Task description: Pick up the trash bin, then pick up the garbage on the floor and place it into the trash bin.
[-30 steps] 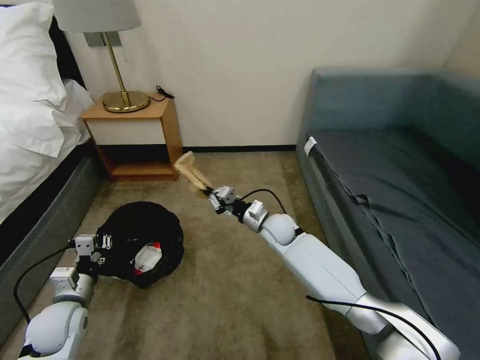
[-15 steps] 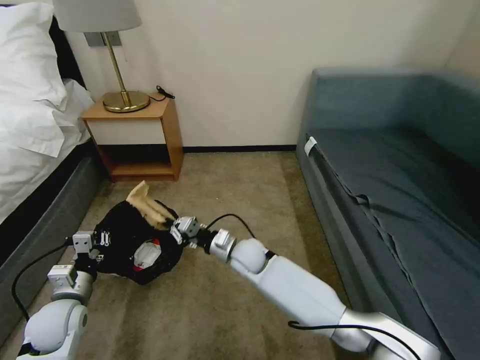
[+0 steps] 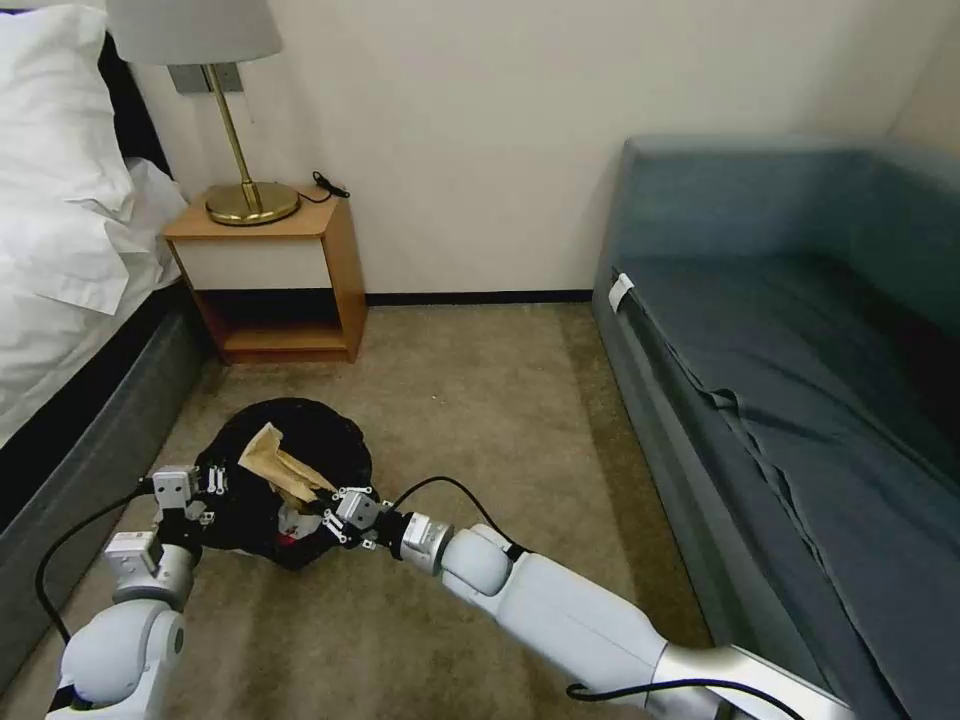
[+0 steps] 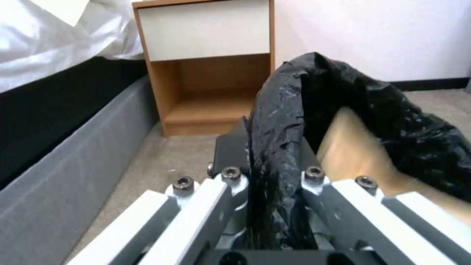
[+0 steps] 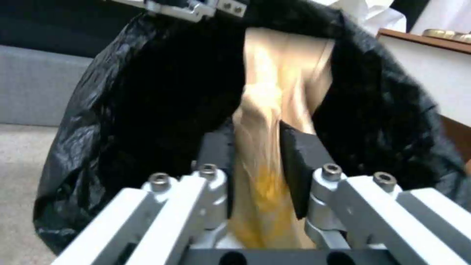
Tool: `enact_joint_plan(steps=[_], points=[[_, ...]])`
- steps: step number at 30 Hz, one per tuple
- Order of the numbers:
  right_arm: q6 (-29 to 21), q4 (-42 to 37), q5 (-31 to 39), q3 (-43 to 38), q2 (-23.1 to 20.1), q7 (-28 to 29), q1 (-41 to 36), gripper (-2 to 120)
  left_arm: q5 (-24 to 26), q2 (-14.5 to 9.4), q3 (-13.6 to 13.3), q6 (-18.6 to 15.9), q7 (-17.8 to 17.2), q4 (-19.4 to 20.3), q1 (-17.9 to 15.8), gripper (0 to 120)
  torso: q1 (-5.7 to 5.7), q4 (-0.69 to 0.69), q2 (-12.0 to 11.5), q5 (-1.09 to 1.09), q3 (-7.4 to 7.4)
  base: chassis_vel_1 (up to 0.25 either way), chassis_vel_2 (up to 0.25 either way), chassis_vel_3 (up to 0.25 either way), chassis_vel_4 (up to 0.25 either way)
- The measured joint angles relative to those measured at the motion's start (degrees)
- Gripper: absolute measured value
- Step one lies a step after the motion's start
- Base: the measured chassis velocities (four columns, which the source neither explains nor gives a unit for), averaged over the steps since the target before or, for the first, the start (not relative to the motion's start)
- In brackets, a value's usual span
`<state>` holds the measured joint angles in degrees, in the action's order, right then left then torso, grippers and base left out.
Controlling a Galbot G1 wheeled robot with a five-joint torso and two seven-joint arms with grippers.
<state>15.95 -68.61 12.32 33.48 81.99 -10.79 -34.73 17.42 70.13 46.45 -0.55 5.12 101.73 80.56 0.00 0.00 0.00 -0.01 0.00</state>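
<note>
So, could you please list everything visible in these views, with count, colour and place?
trash bin: one, black bag liner, on the carpet by the bed, rim held by the left gripper
paper bag: one, tan, at the bin's mouth, being released by the right gripper
wrapper: one, red and white, inside the bin
nightstand: one, wood with white front, against the wall
lamp: one, brass with pale shade, on the nightstand
bed: one, white linen, robot's left
sofa: one, blue-grey, robot's right
left gripper: shut on the bin's rim
right gripper: opening around the paper bag
</note>
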Motion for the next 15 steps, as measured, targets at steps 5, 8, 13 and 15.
enact_joint_plan(steps=[5,8,13,15], points=[[-0.08,-0.16,0.13,-0.05,-0.21,0.18,0.38,43,0.22,-0.08,0.02,0.19,0.21,-0.38,-0.03,7,0.0,0.0,0.0,0.0,0.0,0.0,0.0,0.0,0.0],[-0.26,-0.79,0.41,-0.12,-0.26,0.73,0.4,55,0.53,-0.39,0.04,0.21,0.34,-0.58,-0.18,7,0.0,-0.01,0.0,0.0,0.0,0.0,0.0,0.0,0.0],[-0.93,-2.48,1.55,-1.24,-0.07,2.06,0.79,72,1.0,-0.68,0.1,0.24,0.37,-1.08,-0.48,7,0.0,-0.01,0.0,0.0,0.0,0.0,0.0,0.0,0.0],[-1.17,-3.15,1.98,-1.87,0.0,2.46,1.06,78,1.24,-0.68,0.15,0.3,0.39,-1.27,-0.57,7,0.0,0.0,0.0,0.0,0.0,0.0,0.0,0.0,0.0]])
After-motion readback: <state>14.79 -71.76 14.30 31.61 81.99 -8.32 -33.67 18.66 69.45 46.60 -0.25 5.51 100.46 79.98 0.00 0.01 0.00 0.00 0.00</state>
